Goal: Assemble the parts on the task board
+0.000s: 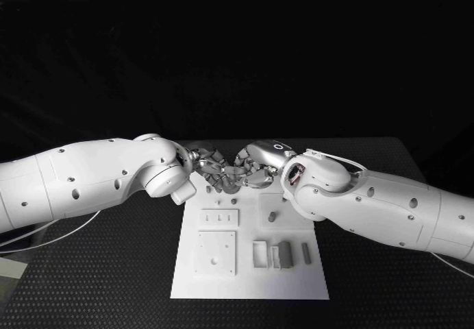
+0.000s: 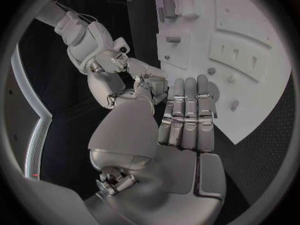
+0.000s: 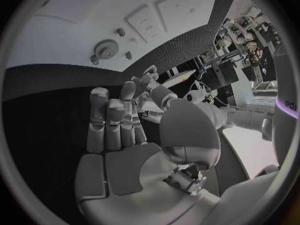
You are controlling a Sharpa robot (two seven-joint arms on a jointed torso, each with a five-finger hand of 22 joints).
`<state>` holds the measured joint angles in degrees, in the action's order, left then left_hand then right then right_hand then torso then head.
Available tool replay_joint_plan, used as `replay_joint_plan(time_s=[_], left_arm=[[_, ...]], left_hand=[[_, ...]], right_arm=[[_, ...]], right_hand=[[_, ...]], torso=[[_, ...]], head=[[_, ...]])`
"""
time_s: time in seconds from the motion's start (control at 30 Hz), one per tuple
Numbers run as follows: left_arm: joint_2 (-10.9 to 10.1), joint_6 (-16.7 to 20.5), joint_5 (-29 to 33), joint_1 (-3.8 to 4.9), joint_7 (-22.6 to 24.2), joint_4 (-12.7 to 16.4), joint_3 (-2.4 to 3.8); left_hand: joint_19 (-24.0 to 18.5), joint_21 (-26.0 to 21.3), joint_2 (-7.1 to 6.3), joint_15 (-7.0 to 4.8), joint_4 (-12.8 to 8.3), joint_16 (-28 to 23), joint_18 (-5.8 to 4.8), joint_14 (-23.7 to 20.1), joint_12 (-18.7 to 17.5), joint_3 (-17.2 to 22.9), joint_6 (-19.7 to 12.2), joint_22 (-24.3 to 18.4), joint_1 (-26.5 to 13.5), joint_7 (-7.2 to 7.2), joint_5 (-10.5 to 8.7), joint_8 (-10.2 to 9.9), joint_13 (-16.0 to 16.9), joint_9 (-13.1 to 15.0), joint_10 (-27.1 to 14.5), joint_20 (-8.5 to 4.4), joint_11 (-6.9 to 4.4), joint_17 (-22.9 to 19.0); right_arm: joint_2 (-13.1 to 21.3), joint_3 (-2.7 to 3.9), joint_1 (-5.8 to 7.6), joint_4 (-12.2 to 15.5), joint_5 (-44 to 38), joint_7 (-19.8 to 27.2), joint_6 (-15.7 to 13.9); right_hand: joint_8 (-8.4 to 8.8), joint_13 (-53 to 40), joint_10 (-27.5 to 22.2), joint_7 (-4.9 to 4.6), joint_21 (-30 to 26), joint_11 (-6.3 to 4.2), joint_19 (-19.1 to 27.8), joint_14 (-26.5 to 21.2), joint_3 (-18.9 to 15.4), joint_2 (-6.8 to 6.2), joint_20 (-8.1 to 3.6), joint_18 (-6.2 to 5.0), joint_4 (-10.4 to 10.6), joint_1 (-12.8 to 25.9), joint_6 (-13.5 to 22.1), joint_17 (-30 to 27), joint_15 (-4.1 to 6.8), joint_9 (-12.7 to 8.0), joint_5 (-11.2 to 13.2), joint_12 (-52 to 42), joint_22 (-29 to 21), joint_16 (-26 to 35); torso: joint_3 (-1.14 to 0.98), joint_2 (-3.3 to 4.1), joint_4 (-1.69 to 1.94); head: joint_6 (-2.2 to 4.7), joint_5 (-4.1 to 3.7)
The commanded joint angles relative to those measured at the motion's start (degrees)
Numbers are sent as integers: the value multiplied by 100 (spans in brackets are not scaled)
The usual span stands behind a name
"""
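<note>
While fingertips touching, right hand holding a small part, left hand empty.

There was 1 white task board (image 1: 192,284) on 1 black desk (image 1: 89,274). 2 white arms reached in, each ending in 1 silver hand: the left hand (image 1: 210,166) and the right hand (image 1: 255,166). About 4 grey parts (image 1: 284,253) were clustered on the board; smaller ones were too tiny to count.
</note>
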<state>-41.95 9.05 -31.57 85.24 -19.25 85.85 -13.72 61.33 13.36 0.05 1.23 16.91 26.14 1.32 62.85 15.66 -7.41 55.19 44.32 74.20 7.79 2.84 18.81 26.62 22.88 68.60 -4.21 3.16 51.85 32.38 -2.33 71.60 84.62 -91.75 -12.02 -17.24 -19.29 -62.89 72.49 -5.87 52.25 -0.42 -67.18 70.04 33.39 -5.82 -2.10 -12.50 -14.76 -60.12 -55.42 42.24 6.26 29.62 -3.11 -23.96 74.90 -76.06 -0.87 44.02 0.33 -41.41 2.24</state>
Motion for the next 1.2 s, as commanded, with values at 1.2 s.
replay_joint_plan(time_s=[1.2], left_arm=[[6, 50, 135, 2, 81, 24, 3]], left_hand=[[243, 70, 216, -140, -35, 199, 71, 282, -79, 824, 357, 141, 1448, -147, -1, 107, 195, 127, 383, -143, -137, 89]], right_arm=[[-51, 4, -14, -17, -44, -19, 98]], right_hand=[[0, 15, 42, -4, 19, -8, -26, 31, 37, -26, -49, -250, 12, 23, -48, 12, 47, 19, -22, -39, 92, 2]], torso=[[-3, 0, -1]], head=[[-25, 13]])
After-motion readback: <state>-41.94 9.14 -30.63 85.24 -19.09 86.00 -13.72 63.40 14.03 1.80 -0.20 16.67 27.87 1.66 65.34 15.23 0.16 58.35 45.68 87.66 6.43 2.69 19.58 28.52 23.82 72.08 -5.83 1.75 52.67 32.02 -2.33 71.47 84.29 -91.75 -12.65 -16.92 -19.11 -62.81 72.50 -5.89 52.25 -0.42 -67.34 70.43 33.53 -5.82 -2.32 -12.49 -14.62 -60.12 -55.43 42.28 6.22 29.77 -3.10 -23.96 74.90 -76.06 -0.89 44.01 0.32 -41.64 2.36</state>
